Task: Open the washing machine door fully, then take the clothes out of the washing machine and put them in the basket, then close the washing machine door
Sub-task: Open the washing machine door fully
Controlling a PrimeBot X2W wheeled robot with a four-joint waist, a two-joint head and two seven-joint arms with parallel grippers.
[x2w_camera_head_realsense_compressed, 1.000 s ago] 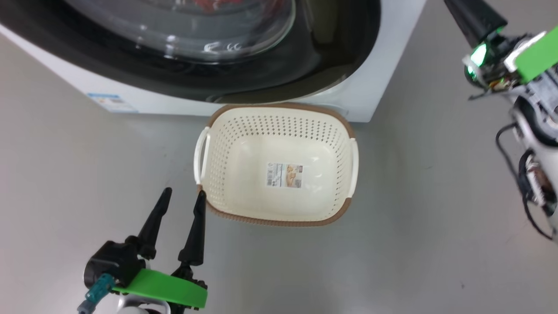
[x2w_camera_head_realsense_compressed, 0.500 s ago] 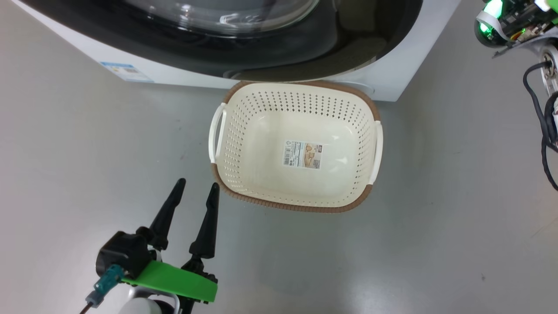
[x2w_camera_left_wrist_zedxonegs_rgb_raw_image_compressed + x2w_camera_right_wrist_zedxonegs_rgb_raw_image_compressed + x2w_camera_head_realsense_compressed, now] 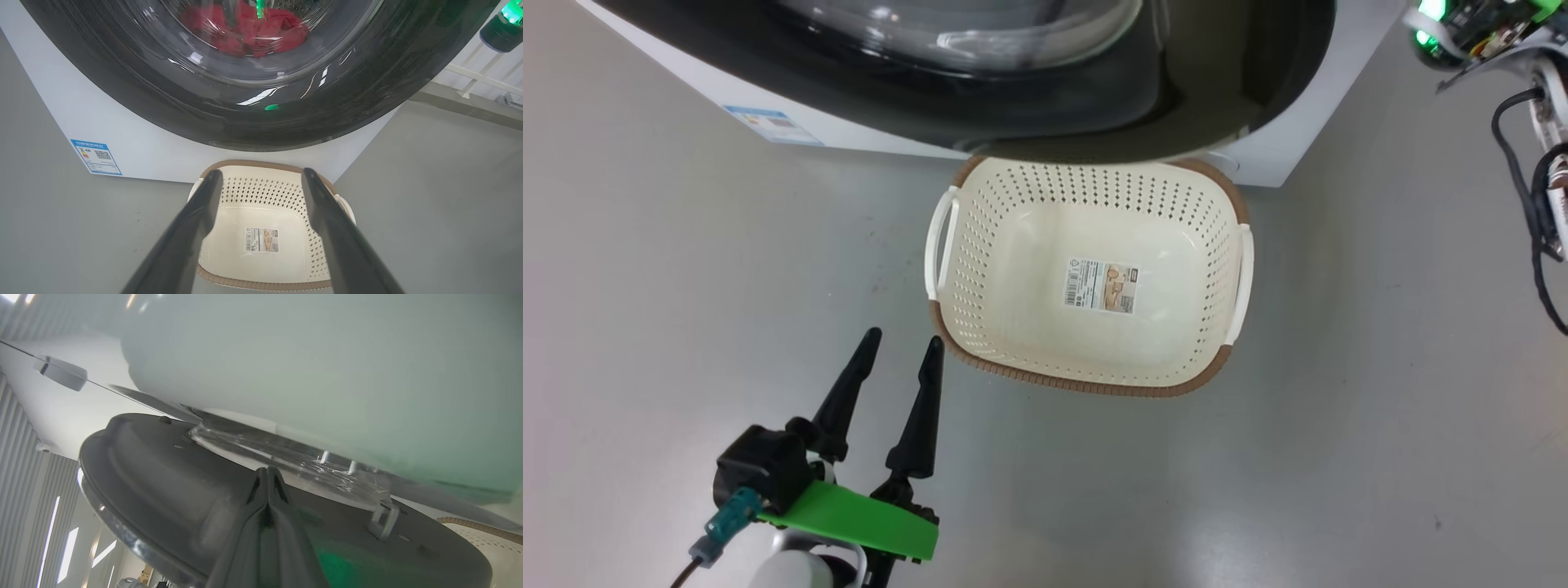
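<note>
clothes (image 3: 245,30): behind washing machine door (image 3: 261,122) glass, likely soft, light; pinch a bunched fold | left gripper (image 3: 904,337): jaws apart near basket (image 3: 1045,188) | right gripper (image 3: 267,470): jaws together at door's inner face

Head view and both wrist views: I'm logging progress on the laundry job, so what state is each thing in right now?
Washing machine door: partly open.
Clothes: inside the washing machine, behind the door glass.
Basket: upright on the floor, empty.
Left pincer: open, empty.
Right pincer: shut, tips at the door's inner side.
</note>
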